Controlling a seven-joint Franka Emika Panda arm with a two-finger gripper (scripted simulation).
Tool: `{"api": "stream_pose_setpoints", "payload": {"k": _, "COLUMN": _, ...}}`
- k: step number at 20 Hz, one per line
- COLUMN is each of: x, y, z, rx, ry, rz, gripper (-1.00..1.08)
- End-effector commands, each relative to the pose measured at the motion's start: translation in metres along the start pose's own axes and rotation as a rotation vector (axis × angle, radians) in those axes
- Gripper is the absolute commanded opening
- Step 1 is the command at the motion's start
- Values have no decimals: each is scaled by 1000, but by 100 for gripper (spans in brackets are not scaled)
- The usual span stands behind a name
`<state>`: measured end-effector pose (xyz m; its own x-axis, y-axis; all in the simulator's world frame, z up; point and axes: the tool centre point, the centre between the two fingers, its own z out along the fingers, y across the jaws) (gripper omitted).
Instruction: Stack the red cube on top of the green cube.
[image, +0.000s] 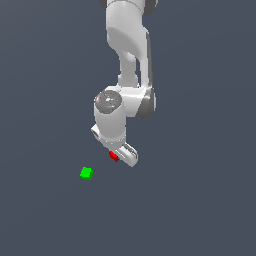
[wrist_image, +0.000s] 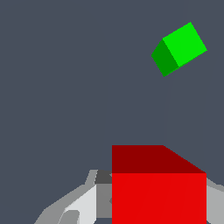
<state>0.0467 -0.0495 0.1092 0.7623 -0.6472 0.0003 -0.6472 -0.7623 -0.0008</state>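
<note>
The gripper (image: 118, 156) pinches the red cube (image: 113, 156), held near the green cube (image: 86, 173), toward the exterior view's right of it. A slip in the grip, or a release off-centre, could tip red off green. Nothing else stands around green; the way looks open.

glossy white arm (image: 125, 45) with rounded segments and dark grey joints.

The red cube (wrist_image: 158, 192) fills the foreground, flanked by pale gripper (wrist_image: 144, 205) fingers (wrist_image: 81, 205) on both sides, with the green cube (wrist_image: 179, 48) lying apart at its one o'clock on bare grey ground.
</note>
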Motion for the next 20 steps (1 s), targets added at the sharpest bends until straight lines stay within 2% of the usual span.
{"api": "stream_pose_setpoints", "payload": {"k": 1, "x": 0, "y": 0, "z": -8, "rx": -1, "ry": 0, "rz": 0, "gripper": -100}}
{"api": "stream_pose_setpoints", "payload": {"k": 10, "x": 8, "y": 4, "z": -6, "rx": 0, "ry": 0, "rz": 0, "gripper": -100}}
{"api": "stream_pose_setpoints", "payload": {"k": 20, "x": 58, "y": 33, "z": 17, "rx": 0, "ry": 0, "rz": 0, "gripper": -100}}
